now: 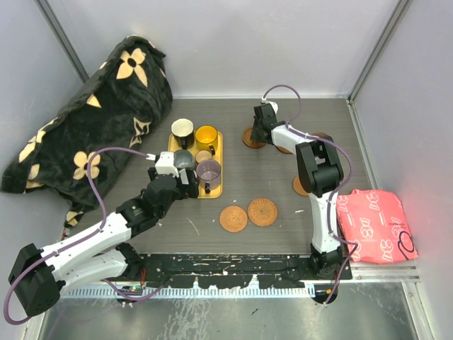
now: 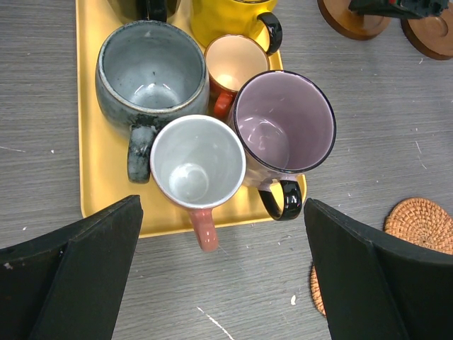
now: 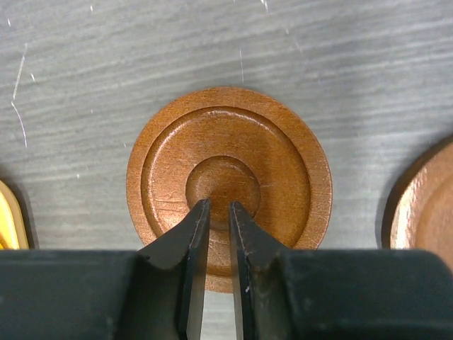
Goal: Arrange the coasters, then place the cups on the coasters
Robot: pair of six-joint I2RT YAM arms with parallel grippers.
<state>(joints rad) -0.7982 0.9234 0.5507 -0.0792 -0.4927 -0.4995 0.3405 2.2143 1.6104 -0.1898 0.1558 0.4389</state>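
Several cups stand on a yellow tray (image 2: 88, 156): grey (image 2: 148, 71), white-silver (image 2: 197, 161), purple (image 2: 283, 120), copper (image 2: 233, 64), yellow (image 2: 226, 18) and black (image 1: 182, 129). My left gripper (image 2: 230, 283) hangs wide open over the front left corner of the tray, nothing between its fingers. My right gripper (image 3: 218, 209) is shut to a thin slit, tips over the centre of a ringed brown coaster (image 3: 228, 142) lying flat at the back (image 1: 248, 139). Two woven coasters (image 1: 233, 218) (image 1: 262, 211) lie side by side near the front. Another coaster (image 1: 299, 187) is half hidden by the right arm.
A black flowered blanket (image 1: 92, 120) fills the back left. A pink packet (image 1: 375, 225) lies at the right edge. One more brown disc (image 3: 425, 205) sits just right of the one under my right gripper. Grey walls close in the table.
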